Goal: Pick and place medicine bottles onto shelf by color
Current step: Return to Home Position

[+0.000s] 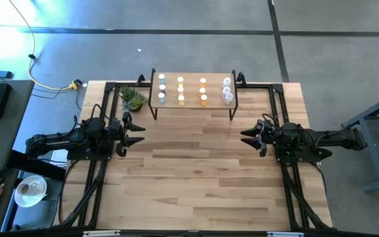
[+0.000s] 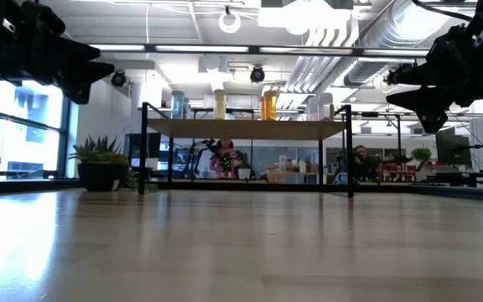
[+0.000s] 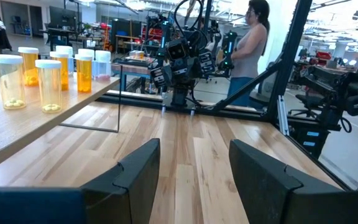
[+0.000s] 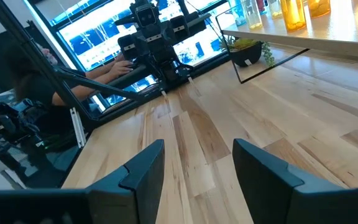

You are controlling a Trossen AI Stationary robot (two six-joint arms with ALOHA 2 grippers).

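Medicine bottles [image 1: 180,82] line the shelf [image 1: 191,89] (left claw [image 1: 137,131] and right claw [image 1: 246,137] spread)

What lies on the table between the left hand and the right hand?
Nothing: in the high view, only bare wooden tabletop stretches between the left hand and the right hand. Both hands are open and empty.

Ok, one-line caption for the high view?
Dark left gripper and right gripper open, apart; white-capped medicine bottles colour-sorted on light-wood shelf.
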